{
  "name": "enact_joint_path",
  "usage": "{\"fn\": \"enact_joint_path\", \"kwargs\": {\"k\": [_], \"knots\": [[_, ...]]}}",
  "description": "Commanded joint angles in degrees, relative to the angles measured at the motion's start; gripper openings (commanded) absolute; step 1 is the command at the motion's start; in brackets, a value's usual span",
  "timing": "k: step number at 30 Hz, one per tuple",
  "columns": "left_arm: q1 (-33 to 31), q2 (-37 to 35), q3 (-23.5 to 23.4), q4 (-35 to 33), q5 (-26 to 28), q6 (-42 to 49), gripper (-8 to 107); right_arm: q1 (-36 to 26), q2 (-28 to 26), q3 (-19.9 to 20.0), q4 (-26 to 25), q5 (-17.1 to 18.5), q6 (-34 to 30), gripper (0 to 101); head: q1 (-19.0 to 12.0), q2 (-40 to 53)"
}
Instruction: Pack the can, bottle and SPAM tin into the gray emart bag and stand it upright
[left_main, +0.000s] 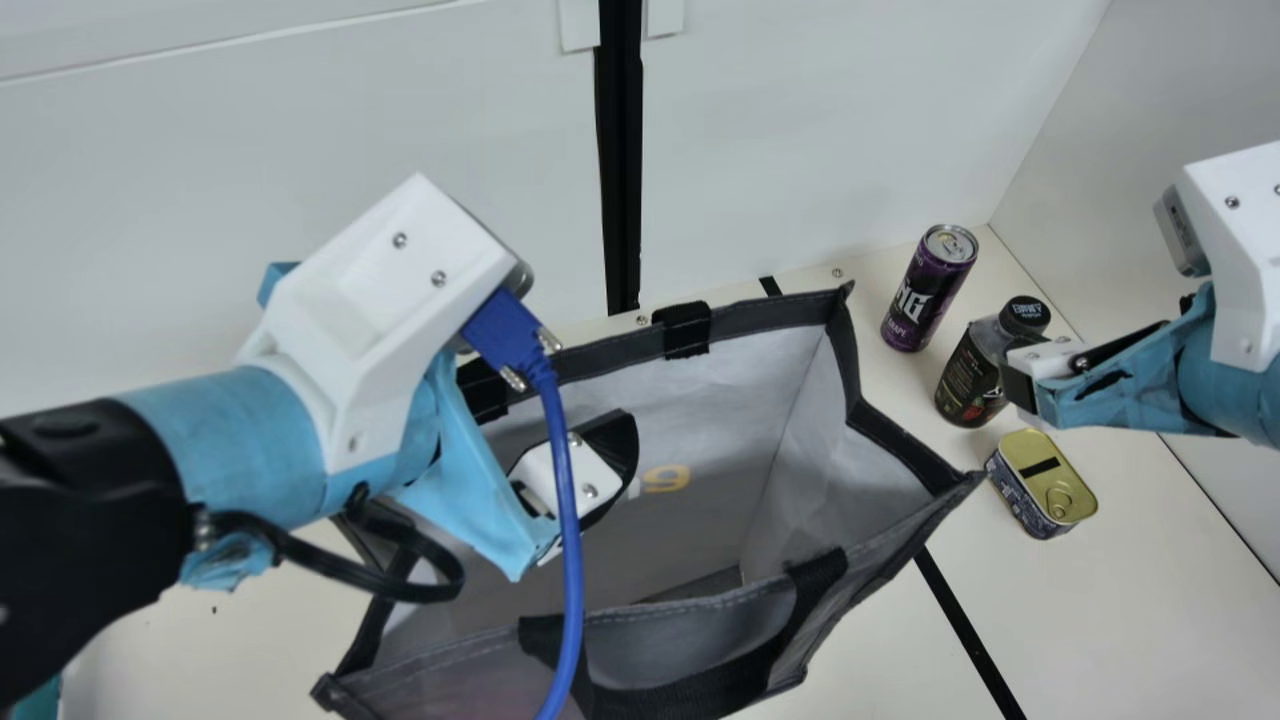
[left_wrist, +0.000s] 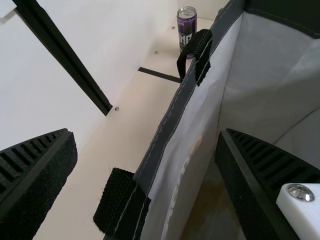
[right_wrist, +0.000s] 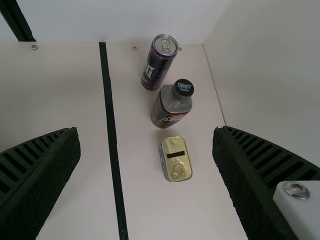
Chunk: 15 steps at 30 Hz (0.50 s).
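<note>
cream table (left_main: 1120, 600): can (left_main: 929, 290), bottle (left_main: 968, 380), spam tin (left_main: 1048, 480) outside gray bag (left_main: 830, 450); packing 0/3, all three left. bag apparently upright already. left gripper (left_wrist: 146, 134) open astride rim; right gripper (right_wrist: 146, 131) open, unloaded.

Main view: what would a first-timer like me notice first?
Probably the gray bag, gaping open mid-picture, the left tool open astride its rim. Then the bright blue cable crossing in front of it. To the bag's right, a purple can, a bottle and a tin form a row.
</note>
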Motion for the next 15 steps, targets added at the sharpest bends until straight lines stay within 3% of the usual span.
{"fn": "enact_joint_path", "kwargs": {"k": [1,11,15], "knots": [[0.22,0.44,0.08,-0.10,0.00,0.06,90,0.00,0.00,0.00,0.00,0.00,0.00,95,-1.30,-0.14],[0.61,1.88,1.04,-0.36,0.00,0.30,90,0.00,0.00,0.00,0.00,0.00,0.00,95,-1.30,-0.14],[0.46,2.10,1.36,0.14,0.00,-0.40,63,0.00,0.00,0.00,0.00,0.00,0.00,95,-1.30,-0.14]]}}
